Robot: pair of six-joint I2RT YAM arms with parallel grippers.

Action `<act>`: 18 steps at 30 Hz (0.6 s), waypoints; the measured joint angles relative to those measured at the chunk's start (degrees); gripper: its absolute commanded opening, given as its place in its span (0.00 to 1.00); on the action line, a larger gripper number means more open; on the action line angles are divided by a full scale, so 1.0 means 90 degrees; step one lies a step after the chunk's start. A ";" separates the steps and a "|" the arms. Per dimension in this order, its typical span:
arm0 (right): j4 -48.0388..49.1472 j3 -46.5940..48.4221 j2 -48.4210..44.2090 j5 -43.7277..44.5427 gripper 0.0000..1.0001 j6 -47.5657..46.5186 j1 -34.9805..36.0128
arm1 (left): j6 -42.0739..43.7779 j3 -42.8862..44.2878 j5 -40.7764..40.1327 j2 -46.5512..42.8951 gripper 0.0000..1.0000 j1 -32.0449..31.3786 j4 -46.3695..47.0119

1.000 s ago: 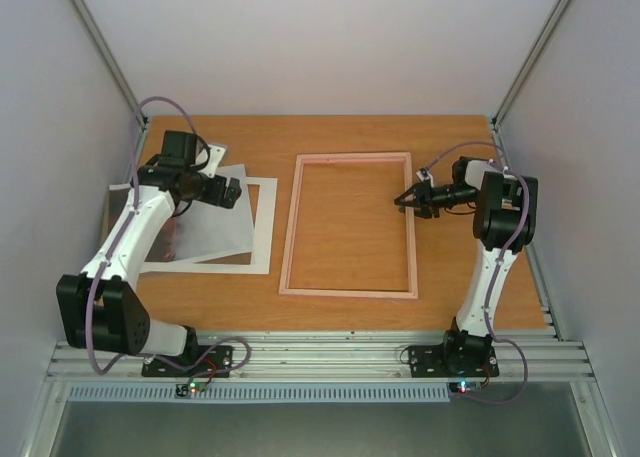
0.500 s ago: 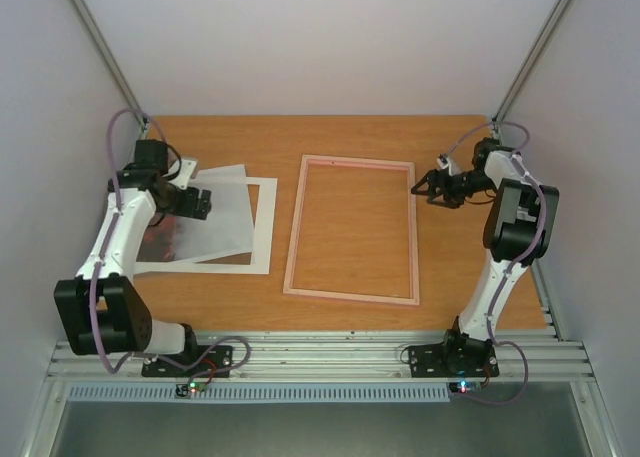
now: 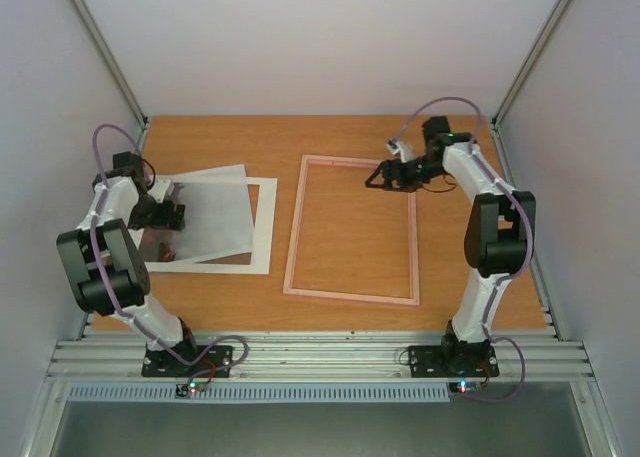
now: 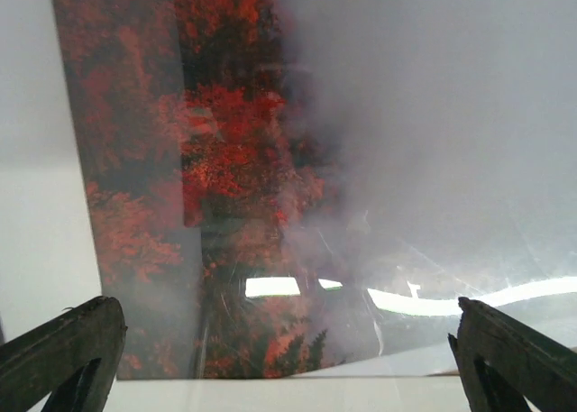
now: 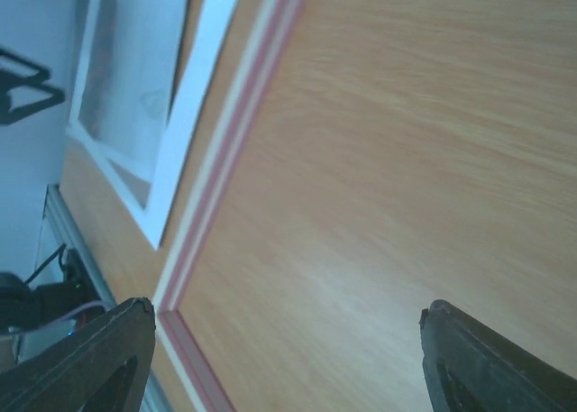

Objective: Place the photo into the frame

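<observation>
The photo (image 3: 215, 209) lies on the white mat (image 3: 263, 227) at the left of the desk (image 3: 240, 137), well apart from the frame (image 3: 350, 295) in the middle. The left hand (image 3: 165, 217) hangs over the photo's left edge, opened wide and holding nothing; it should go down gently and pinch only the thin photo, not the mat. The right hand (image 3: 380, 177), open and empty too, hangs above the frame's far end.
</observation>
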 measured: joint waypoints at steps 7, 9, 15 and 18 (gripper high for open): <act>0.0554 0.0027 -0.0068 0.0053 0.82 0.0794 0.1528 | 0.0129 0.0335 -0.0051 0.0903 0.99 0.0066 0.0036; 0.0714 0.0124 -0.0041 0.0160 0.82 0.1098 0.1897 | 0.0134 0.0486 -0.0044 0.1071 0.99 0.0102 0.0044; 0.0726 0.1715 0.0901 0.0673 0.78 0.2246 0.2892 | 0.0109 0.0872 -0.0036 0.1239 0.99 0.0418 0.0044; 0.0852 0.2259 0.1472 0.0772 0.77 0.2829 0.3220 | 0.0109 0.0945 -0.0039 0.1253 0.99 0.0614 0.0032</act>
